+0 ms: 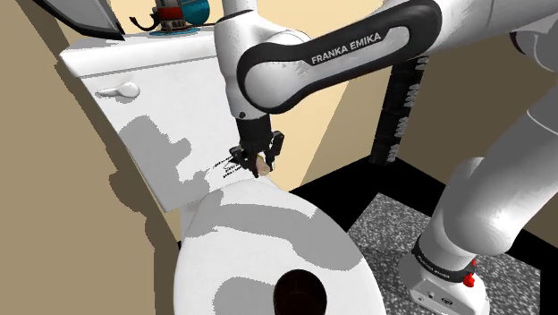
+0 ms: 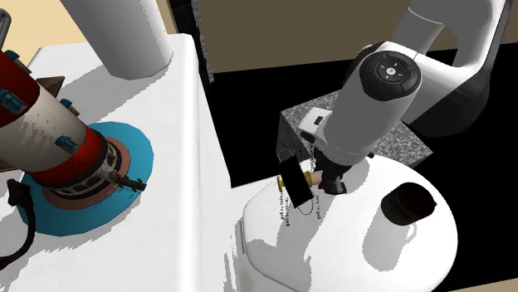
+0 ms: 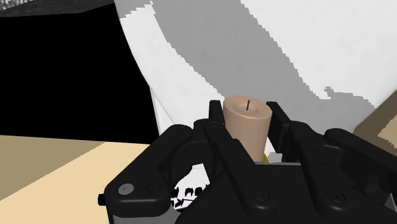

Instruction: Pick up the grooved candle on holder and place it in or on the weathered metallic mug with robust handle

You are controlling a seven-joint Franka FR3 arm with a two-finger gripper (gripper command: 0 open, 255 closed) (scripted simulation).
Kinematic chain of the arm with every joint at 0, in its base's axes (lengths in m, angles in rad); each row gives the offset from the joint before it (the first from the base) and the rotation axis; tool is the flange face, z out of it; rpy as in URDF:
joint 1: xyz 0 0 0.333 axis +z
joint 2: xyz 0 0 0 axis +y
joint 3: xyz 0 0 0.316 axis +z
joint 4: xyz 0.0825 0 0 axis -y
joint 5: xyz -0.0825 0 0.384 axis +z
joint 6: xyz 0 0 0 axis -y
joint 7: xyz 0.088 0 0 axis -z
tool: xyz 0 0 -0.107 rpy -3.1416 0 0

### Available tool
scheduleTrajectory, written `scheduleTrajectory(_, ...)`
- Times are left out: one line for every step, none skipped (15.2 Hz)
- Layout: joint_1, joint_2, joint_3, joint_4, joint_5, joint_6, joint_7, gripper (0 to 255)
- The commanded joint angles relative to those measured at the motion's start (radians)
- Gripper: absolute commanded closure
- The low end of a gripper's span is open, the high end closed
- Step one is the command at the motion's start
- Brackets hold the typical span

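Over white toilet lid [image 1: 250, 234], gripping tan cylindrical candle [image 3: 246, 124] tight between black fingers [image 3: 215, 130]; dark round mug [image 1: 300, 291] at candle's six o'clock in shoulder view

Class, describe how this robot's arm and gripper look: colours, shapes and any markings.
The arm is built of rounded white segments with dark bands at the joints. One dark band carries white lettering reading FRANKA EMIKA. The gripper is all black and two-fingered. Small red parts show low on the arm.
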Motion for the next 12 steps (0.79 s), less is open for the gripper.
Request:
scheduleTrajectory(0.02, -0.051, 0.016, -0.046, 0.025, -0.002, 0.024, 255)
scheduleTrajectory(0.031, -0.074, 0.025, -0.065, 0.037, -0.004, 0.038, 255)
scheduleTrajectory(0.042, -0.097, 0.035, -0.083, 0.05, -0.006, 0.052, 255)
scheduleTrajectory(0.054, -0.118, 0.044, -0.101, 0.062, -0.009, 0.066, 255)
scheduleTrajectory(0.065, -0.139, 0.054, -0.117, 0.075, -0.012, 0.081, 255)
scheduleTrajectory(0.077, -0.159, 0.065, -0.131, 0.088, -0.015, 0.096, 255)
scheduleTrajectory(0.09, -0.179, 0.075, -0.145, 0.101, -0.019, 0.112, 255)
scheduleTrajectory(0.102, -0.198, 0.086, -0.158, 0.114, -0.023, 0.128, 255)
scheduleTrajectory(0.115, -0.215, 0.098, -0.169, 0.127, -0.027, 0.145, 255)
scheduleTrajectory(0.127, -0.233, 0.109, -0.179, 0.14, -0.032, 0.162, 255)
scheduleTrajectory(0.14, -0.249, 0.121, -0.188, 0.153, -0.036, 0.179, 255)
scheduleTrajectory(0.153, -0.264, 0.133, -0.196, 0.166, -0.041, 0.198, 255)
